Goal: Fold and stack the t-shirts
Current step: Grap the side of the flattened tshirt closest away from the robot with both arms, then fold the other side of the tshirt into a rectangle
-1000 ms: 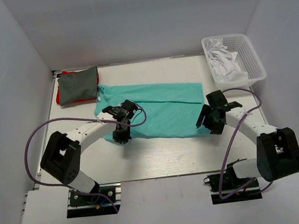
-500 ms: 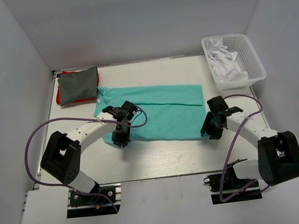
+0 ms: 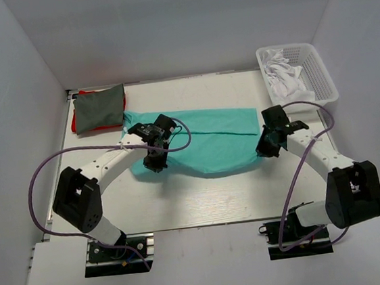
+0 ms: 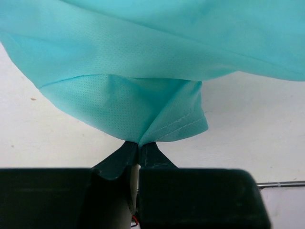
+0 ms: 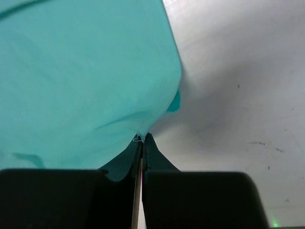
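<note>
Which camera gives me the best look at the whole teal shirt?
Top external: it alone shows the teal shirt whole, spread across the table. The left wrist view shows only a bunched corner pinched in the left gripper; the right wrist view only an edge clamped in the right gripper.

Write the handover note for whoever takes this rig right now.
Left gripper: shut on the teal shirt, near-left hem.
Right gripper: shut on its near-right corner.
The teal shirt lies spread mid-table, near edge lifted.
Grey shirt, folded, sits far left on the red shirt.
Done: grey stacked on red.
Left: finish folding the teal shirt, add it to that stack.
</note>
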`<state>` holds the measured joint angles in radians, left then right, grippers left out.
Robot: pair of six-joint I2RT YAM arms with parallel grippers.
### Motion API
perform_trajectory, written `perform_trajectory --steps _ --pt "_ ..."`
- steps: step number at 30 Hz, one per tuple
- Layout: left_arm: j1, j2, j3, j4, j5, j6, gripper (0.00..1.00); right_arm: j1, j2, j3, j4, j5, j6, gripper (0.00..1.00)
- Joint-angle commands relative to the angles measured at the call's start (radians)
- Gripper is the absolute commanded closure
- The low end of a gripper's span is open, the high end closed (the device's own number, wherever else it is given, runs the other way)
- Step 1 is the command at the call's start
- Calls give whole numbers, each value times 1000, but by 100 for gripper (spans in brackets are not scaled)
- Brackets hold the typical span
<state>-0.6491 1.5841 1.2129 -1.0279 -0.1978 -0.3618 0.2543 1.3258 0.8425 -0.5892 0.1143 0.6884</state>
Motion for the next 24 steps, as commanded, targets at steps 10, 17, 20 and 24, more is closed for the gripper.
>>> perform_trajectory --steps 10,17,20,24 --pt "17 74 131 60 -140 174 100 -33 116 208 -41 82 -44 100" --pt "87 155 209 100 -124 227 100 -58 205 293 -34 73 -58 100" --pt "111 186 256 100 -115 250 100 -66 240 337 -26 68 -66 100" --pt "147 250 336 100 -80 320 100 -79 292 394 -32 73 -76 100"
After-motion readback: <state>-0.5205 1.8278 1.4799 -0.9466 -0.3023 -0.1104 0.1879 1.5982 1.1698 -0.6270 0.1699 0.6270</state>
